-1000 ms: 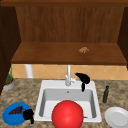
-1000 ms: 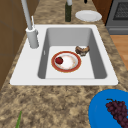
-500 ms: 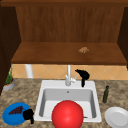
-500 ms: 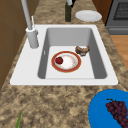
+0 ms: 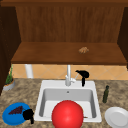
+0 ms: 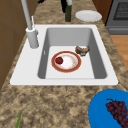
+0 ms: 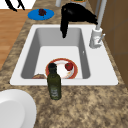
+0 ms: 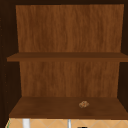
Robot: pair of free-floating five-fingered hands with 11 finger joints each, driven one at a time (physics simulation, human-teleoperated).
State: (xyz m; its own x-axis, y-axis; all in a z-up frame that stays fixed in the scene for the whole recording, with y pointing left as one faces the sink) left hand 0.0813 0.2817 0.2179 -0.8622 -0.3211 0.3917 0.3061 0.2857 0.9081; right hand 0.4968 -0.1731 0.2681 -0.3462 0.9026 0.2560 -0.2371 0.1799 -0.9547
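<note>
while my right hand point(image 5: 83, 75) hangs over the far edge of the sink point(image 5: 42, 100), just right of the faucet point(image 5: 68, 76), its fingers point partly left toward the faucet, partly down, relaxed, nothing in them. the right side view has that hand point(image 7: 72, 15) above the far end of the basin, fingertips clear of the sink floor, with the faucet point(image 7: 96, 37) just beside it. my left hand point(image 5: 28, 115) sits at the near left, over the right edge of the blue plate point(image 5: 8, 117), fingers curled, and i can't tell if it touches the plate or grips anything. that plate carries a bunch of dark grapes point(image 5: 15, 110), also seen in the left side view point(image 6: 118, 112) on the blue plate point(image 6: 100, 112).

down in the basin lies a red-rimmed plate point(image 6: 77, 66) with a small red fruit point(image 6: 59, 60) on its left part, and a brownish item point(image 6: 82, 50) rests on the sink floor just beside the plate's far right rim. in the front view a big red ball-like shape point(image 5: 67, 115) covers the near middle of the sink. right of the sink a dark green bottle point(image 5: 106, 94) stands upright on the counter point(image 5: 25, 92), and a white plate point(image 5: 117, 117) lies near right of it. a potted plant point(image 5: 8, 80) sits far left. on the shelf point(image 5: 50, 55) above, a small tan lump point(image 5: 83, 50) lies right of centre.
</note>
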